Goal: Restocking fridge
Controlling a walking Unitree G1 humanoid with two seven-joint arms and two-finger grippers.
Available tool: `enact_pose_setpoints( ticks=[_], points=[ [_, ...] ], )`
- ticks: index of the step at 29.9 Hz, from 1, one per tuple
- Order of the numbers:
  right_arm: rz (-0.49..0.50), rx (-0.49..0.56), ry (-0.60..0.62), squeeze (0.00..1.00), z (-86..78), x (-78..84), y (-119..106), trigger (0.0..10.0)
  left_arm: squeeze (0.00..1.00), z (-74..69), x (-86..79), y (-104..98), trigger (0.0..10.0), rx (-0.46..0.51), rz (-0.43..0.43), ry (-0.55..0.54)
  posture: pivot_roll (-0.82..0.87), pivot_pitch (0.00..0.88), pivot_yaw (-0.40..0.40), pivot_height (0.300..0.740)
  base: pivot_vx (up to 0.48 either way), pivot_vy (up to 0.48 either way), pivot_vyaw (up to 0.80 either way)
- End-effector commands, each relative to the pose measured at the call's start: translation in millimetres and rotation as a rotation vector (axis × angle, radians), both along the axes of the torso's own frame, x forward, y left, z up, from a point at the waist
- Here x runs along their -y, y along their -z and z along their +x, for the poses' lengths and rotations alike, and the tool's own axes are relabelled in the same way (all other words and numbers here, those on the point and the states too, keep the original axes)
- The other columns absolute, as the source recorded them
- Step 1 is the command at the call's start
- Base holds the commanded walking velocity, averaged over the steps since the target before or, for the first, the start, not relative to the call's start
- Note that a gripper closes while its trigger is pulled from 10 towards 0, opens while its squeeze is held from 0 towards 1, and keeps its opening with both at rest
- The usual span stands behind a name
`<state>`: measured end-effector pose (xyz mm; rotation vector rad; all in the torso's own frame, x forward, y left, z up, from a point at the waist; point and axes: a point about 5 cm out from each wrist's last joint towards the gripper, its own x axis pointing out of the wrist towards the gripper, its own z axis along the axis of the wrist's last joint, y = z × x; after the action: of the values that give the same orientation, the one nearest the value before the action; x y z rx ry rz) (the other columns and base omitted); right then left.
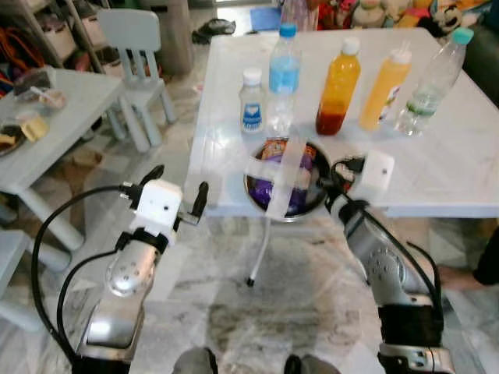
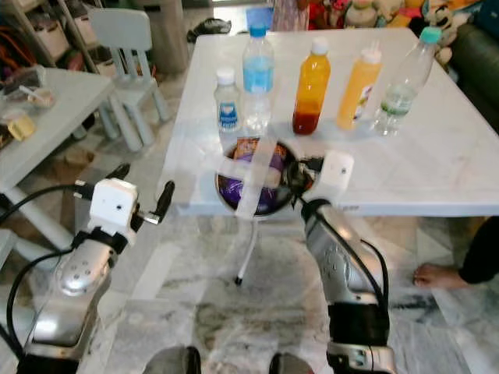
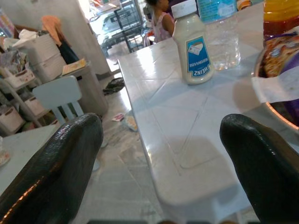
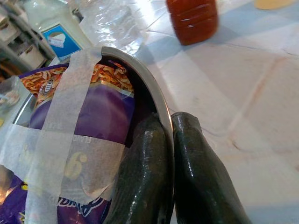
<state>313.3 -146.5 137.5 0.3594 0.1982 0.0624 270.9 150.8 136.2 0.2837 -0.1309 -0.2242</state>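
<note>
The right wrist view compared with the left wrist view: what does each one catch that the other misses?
The right wrist view alone shows the right gripper pinching the metal bowl by its rim, with tape strips over a purple packet. The left wrist view alone shows the open left gripper off the table's corner and a small chair. Both show the mayonnaise bottle.

Head pair high, angled down on table (image 1: 460,167); wrist cams low, close; all share bowl (image 4: 154,100), mayo (image 3: 194,49) in upper half.
</note>
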Motion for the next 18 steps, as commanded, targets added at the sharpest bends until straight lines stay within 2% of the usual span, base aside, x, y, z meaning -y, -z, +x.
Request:
enact_pose_setpoints(
  ticks=[1, 4, 7, 14, 18],
  points=[
    [-0.028, 0.014, 0.014, 0.0, -3.1, 2.2, 0, 10.0, 0.0, -1.6, -4.8, 6, 10.0, -0.02, -0.019, -0.031, 0.06, 0.04, 0.032, 0.74, 0.0, 0.0, 0.8],
    [-0.036, 0.03, 0.011, 0.0, -5.2, 3.3, -1, 10.0, 0.0, -3.0, -5.6, 10, 10.0, -0.041, -0.048, -0.056, 0.05, 0.035, 0.036, 0.74, 0.0, 0.0, 0.8],
    [-0.013, 0.048, 0.031, 0.0, -10.4, 8.9, 2, 10.0, 0.0, -6.3, -8.7, 18, 10.0, -0.078, -0.116, -0.117, 0.05, 0.022, 0.035, 0.74, 0.0, 0.0, 0.8],
    [0.03, 0.089, 0.015, 0.0, -14.7, 8.3, 2, 10.0, 0.0, -4.0, -11.8, 21, 10.0, -0.066, -0.101, -0.157, 0.04, 0.005, 0.029, 0.74, 0.0, 0.0, 0.8],
    [0.043, 0.139, -0.005, 0.0, -13.0, 4.0, -4, 10.0, 0.0, 4.1, -13.5, 19, 10.0, -0.046, -0.091, -0.184, 0.04, 0.0, 0.023, 0.74, 0.0, 0.0, 0.8]
  ],
)
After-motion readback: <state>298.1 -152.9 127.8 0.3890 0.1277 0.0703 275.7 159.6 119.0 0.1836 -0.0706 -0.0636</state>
